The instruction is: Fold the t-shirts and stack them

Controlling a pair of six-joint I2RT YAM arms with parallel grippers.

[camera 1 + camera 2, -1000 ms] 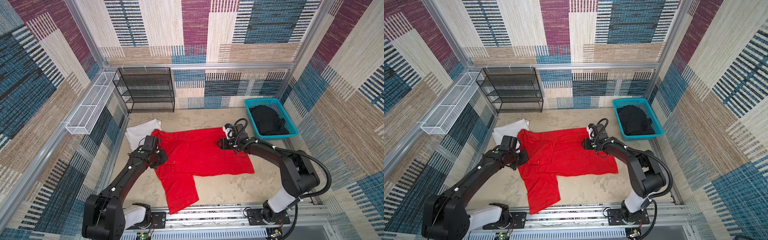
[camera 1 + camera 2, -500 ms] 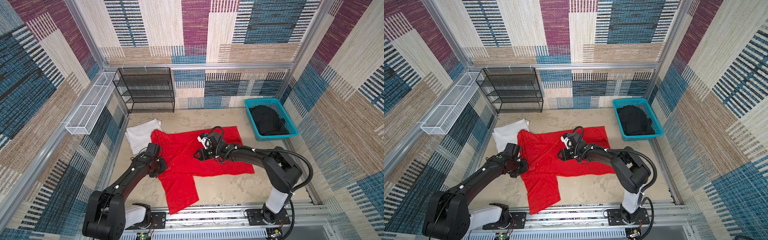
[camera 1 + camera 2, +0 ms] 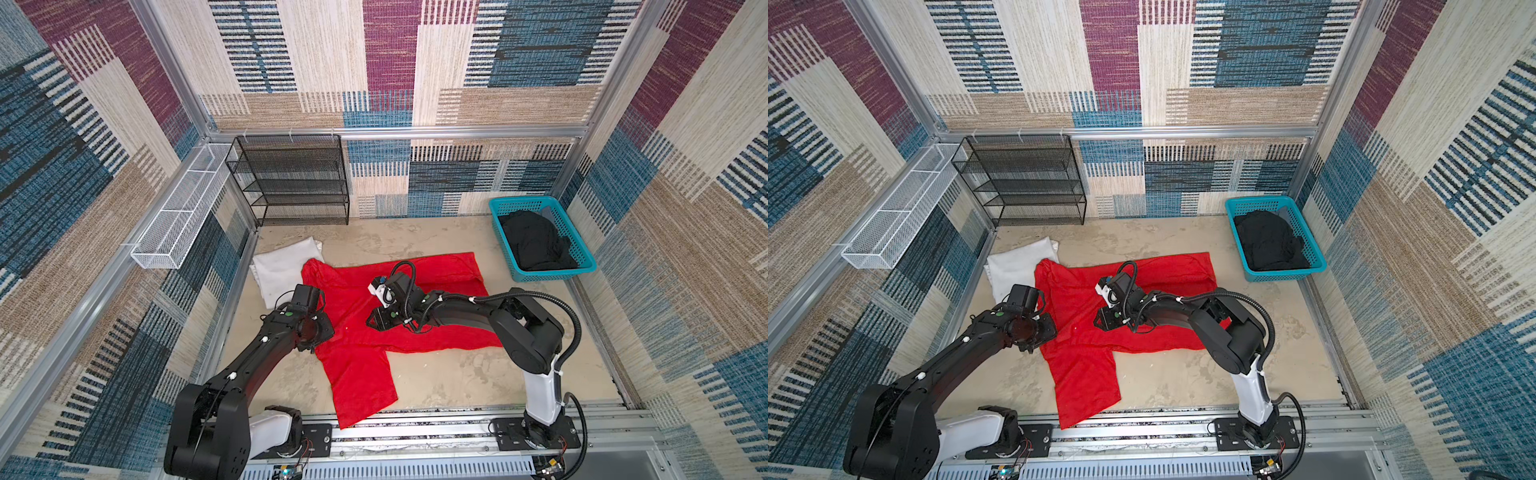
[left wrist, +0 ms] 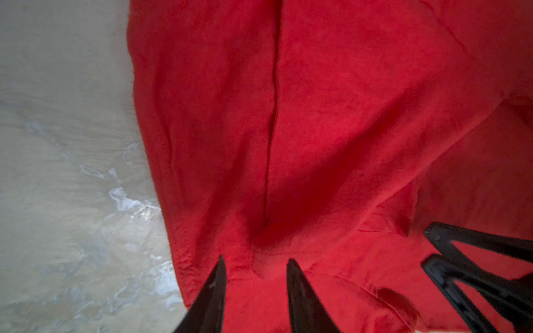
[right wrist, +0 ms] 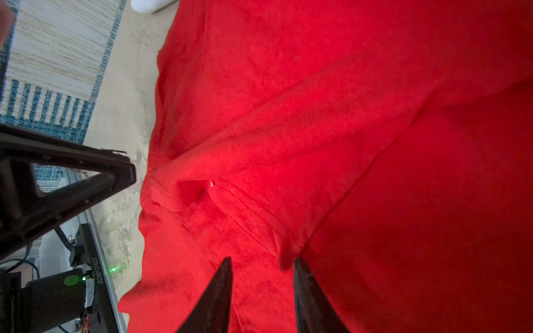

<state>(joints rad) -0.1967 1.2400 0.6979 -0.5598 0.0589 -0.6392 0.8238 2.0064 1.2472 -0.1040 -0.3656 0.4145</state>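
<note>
The bright red t-shirt (image 3: 357, 361) (image 3: 1084, 374) lies spread in an L shape on the table, one part reaching the front rail. My left gripper (image 3: 326, 332) (image 3: 1050, 328) sits low at its left edge. In the left wrist view this gripper (image 4: 256, 261) is open over a hem of the red cloth (image 4: 346, 115). My right gripper (image 3: 372, 323) (image 3: 1099, 323) rests mid-shirt. Seen from its own wrist it (image 5: 264, 259) is open on the red cloth (image 5: 346, 115), a raised fold beside one finger. The folded white t-shirt (image 3: 282, 266) (image 3: 1013, 266) lies back left. The black t-shirt (image 3: 534, 245) (image 3: 1268, 241) is bunched in the basket.
The teal basket (image 3: 519, 201) (image 3: 1254, 201) stands at the back right. A black wire shelf (image 3: 291, 183) stands against the back wall and a white wire tray (image 3: 178, 212) hangs on the left wall. The two grippers are close together. The arm rail (image 3: 415, 432) runs along the front.
My left gripper has opened and let go of the red cloth, shifting slightly toward the front. My right gripper has travelled left from the shirt's back right edge to its middle, and its jaws have narrowed.
</note>
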